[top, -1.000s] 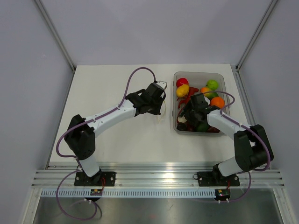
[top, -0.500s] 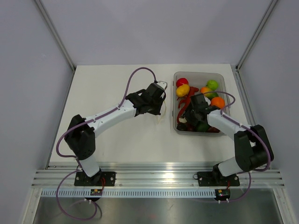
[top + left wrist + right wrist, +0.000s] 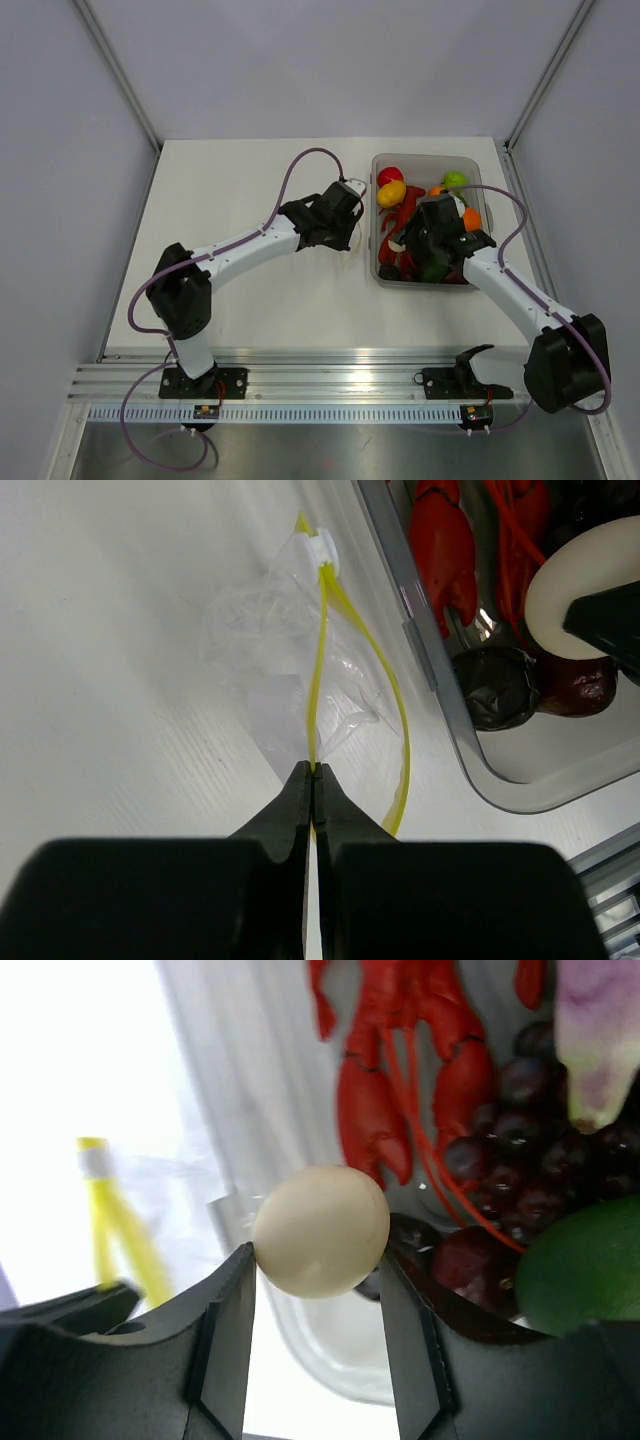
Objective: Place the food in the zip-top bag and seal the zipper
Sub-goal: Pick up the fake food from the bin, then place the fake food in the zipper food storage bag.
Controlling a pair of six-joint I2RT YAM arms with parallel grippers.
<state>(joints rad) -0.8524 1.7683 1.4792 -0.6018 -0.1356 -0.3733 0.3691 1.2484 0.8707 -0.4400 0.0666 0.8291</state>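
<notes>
Toward the white surface's (image 3: 220, 180) right edge, right end effector (image 3: 316, 1252) clamps a cream egg (image 3: 320, 1228) over the bin (image 3: 374, 200), while left end effector (image 3: 313, 772) pinches the yellow zipper (image 3: 319, 660).

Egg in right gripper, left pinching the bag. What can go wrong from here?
1. The right gripper pinches the egg only at its round sides; it may slip.
2. The left gripper holds one side of the zipper, so the zip-top bag gapes narrowly; the egg could miss.

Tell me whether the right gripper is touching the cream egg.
Touching. The right wrist view shows the right gripper with both fingers pressed against opposite sides of the cream egg, with no gap visible on either side.
</notes>
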